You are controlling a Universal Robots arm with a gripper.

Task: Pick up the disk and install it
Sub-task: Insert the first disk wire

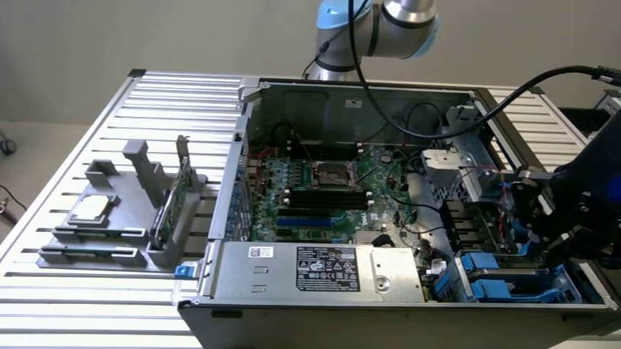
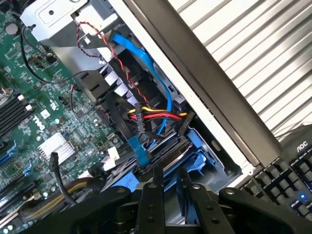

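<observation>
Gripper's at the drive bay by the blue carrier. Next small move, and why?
Likely a slow, small push toward the bay, straight along the disk. The gripper sits right at its blue carrier, roughly in line with the slot, and the red-yellow cables run close by, so a sideways move risks snagging.

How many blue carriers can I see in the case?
2. Near carrier and far carrier, both at the exterior view's lower right; more may be hidden.

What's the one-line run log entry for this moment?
gripper: at drive bay | nearest: blue carrier, in bay | computer case: open | green card: upright in stand
</observation>
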